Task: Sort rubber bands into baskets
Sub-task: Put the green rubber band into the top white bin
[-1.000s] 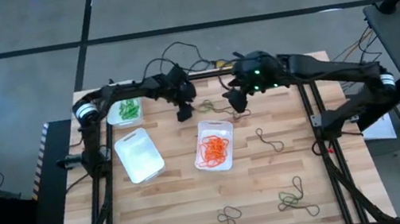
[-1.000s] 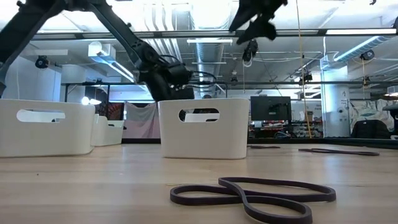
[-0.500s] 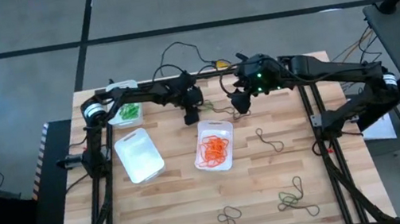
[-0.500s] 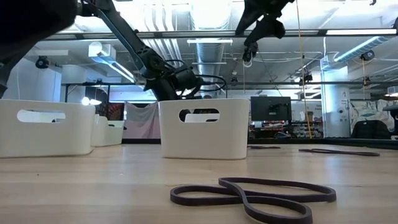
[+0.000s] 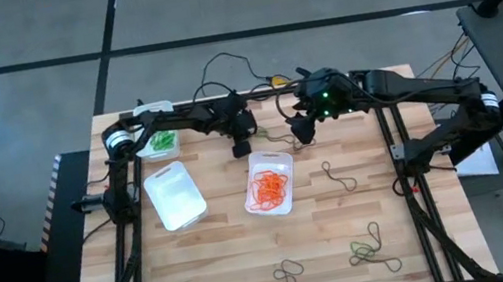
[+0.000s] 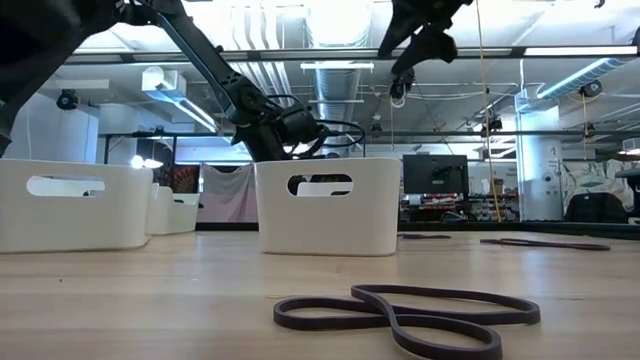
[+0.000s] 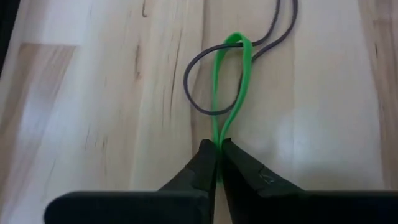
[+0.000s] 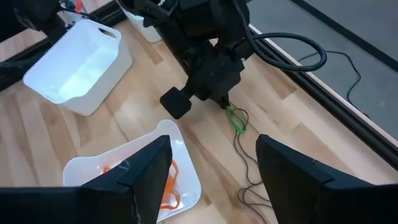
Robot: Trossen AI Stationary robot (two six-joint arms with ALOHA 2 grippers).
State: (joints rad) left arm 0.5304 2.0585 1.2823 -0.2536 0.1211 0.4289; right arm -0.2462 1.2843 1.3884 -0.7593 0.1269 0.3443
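On a pale wooden slatted table (image 5: 229, 256), three shallow white translucent plastic rectangular baskets: one at the far left corner (image 5: 157, 142) holding green rubber bands, one bare in the middle left (image 5: 175, 196), one near the centre (image 5: 269, 183) holding a heap of thin orange rubber bands (image 5: 268, 190). Just beyond the centre basket, the left gripper (image 7: 217, 163) down at the tabletop, dark fingers pressed together and pinching one bright green rubber band (image 7: 233, 87), pulled into a long narrow loop. Crossing that loop, one thin dark rubber band (image 7: 211, 81) flat on the wood. Just beside and above, the right gripper (image 5: 301, 128), fingers spread wide apart, gripping nothing. Loose on the table: one dark band right of the centre basket (image 5: 340, 177), one dark figure-eight band by the near edge (image 5: 289, 273), and a tangle of green and dark bands at the near right (image 5: 372, 247), number in it unclear.
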